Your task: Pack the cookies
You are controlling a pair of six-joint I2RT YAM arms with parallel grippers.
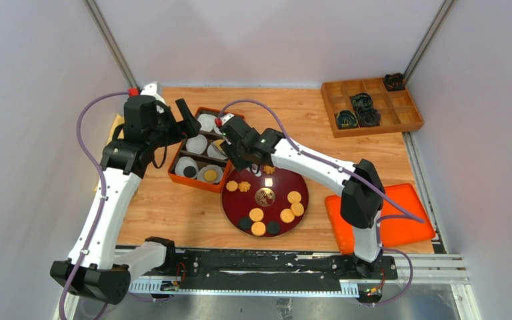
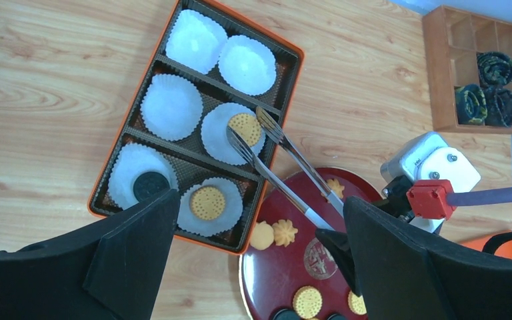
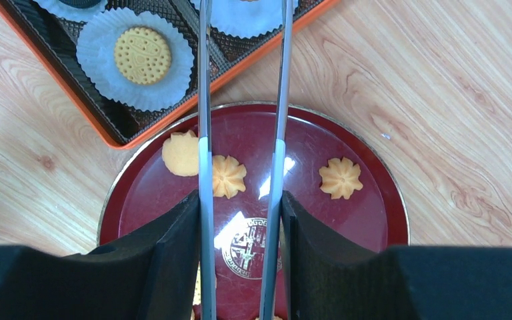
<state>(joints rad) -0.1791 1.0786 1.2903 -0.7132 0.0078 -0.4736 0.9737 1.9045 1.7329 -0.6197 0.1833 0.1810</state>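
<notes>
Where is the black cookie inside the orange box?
Left wrist view: the black cookie sits in a paper cup at the lower-left corner of the box, beside a round golden cookie.

Cut off at top: black cookie (image 3: 80,3), tongs (image 3: 205,80).

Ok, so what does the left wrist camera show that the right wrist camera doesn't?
Only the left wrist: the whole orange tray with all six paper cups, a black cookie in one, the tongs around a round golden cookie in another, and the wooden box of black coiled rings.
Only the right wrist: a close look at the right gripper shut on the tongs' arms, and the red plate across its full width.
Both: the tongs, the plate, the golden cookie in the corner cup, and a flower-shaped cookie.
</notes>
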